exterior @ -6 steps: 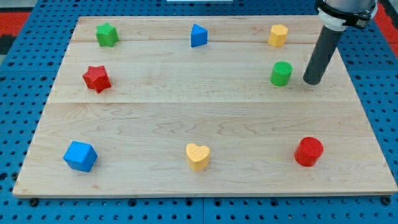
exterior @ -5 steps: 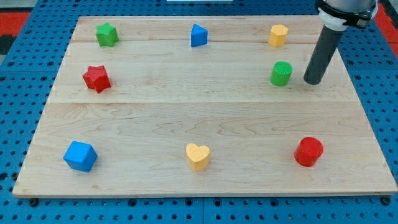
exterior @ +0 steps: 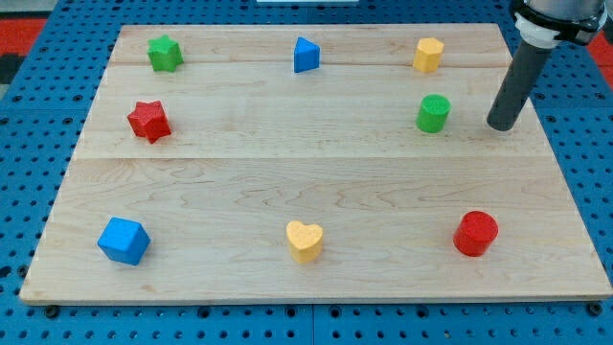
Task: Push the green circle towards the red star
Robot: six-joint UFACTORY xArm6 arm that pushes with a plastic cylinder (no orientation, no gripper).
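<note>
The green circle [exterior: 433,113] stands at the board's upper right. The red star [exterior: 148,121] lies far across the board at the view's left, at about the same height. My tip [exterior: 499,126] rests on the board to the right of the green circle, apart from it by a clear gap. The dark rod rises from the tip toward the view's top right corner.
A yellow hexagon block [exterior: 428,55] sits above the green circle. A blue triangle [exterior: 306,55] and a green star [exterior: 165,53] lie along the top. A blue cube [exterior: 124,240], a yellow heart [exterior: 305,241] and a red cylinder [exterior: 475,233] lie along the bottom of the wooden board [exterior: 287,163].
My tip has slid a little to the right, away from the green circle. No block has moved.
</note>
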